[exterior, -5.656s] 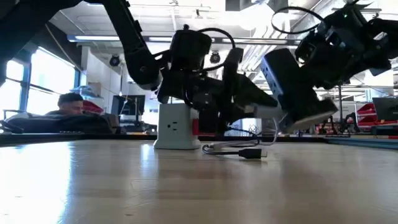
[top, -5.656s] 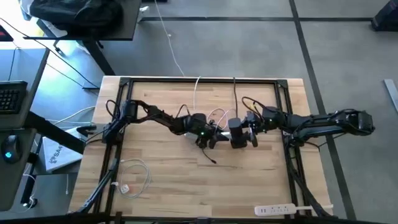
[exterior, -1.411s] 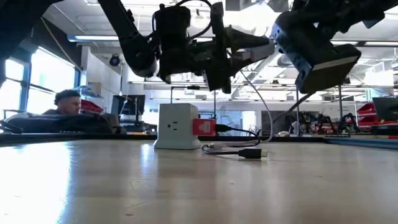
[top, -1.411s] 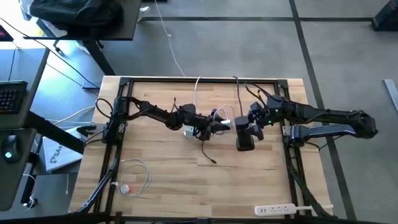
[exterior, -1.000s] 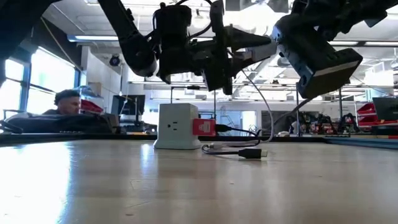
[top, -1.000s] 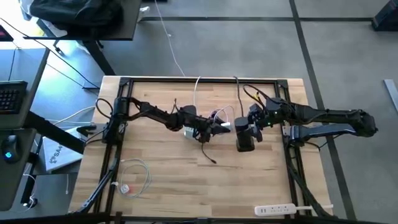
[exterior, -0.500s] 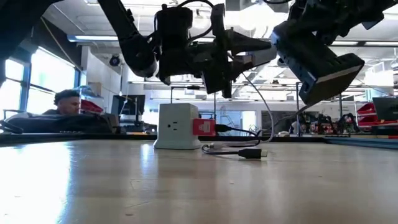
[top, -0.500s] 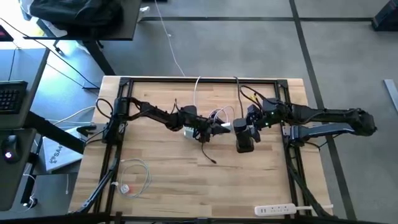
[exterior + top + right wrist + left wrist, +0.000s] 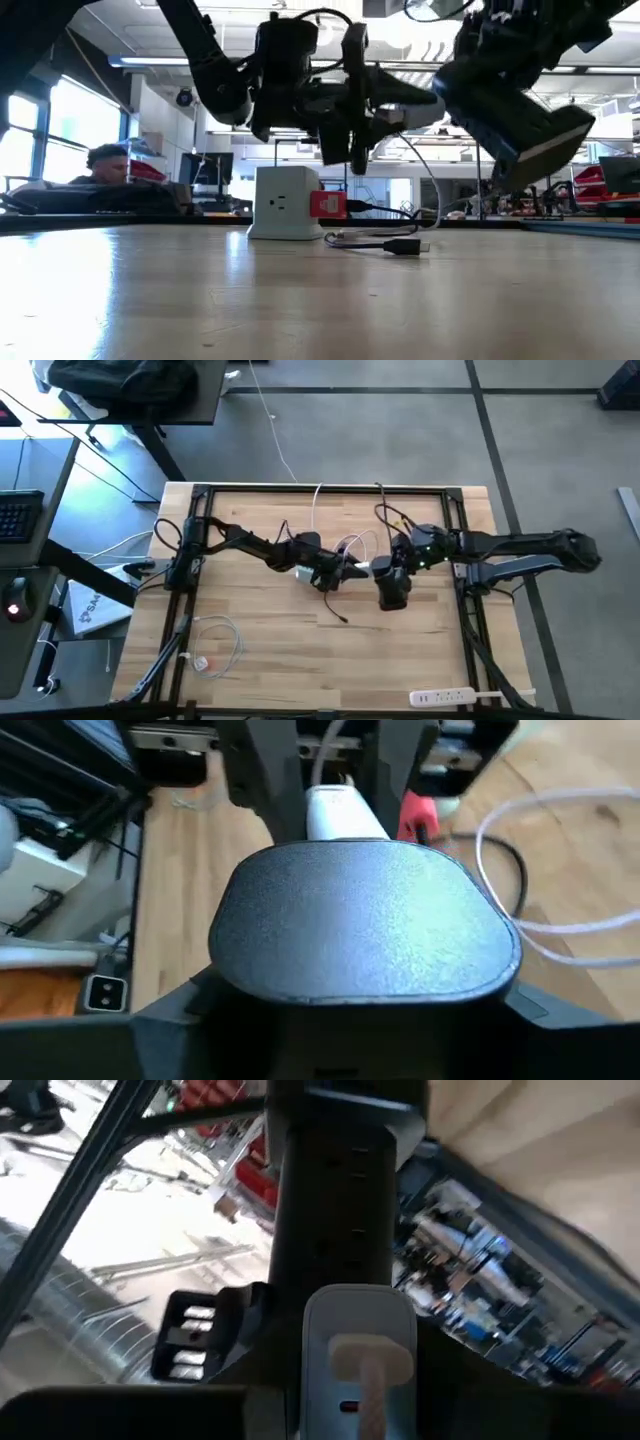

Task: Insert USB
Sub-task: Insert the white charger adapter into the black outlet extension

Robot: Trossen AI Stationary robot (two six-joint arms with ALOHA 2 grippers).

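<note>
USB [image 9: 328, 205] is seen pressed against the white charger cube [image 9: 283, 203] on the desk [image 9: 300, 300], below the left hand [image 9: 338, 572], which is closed on a white-cabled plug [image 9: 358, 1350]. The right hand [image 9: 394, 572], clamped on a black block [image 9: 520, 120], has been swung closer; insertion is judged done.

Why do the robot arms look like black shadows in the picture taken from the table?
In the low view, bright ceiling lights and windows behind backlight the arms; the white charger cube and red USB stay clear. The left wrist view is blurry.
</note>
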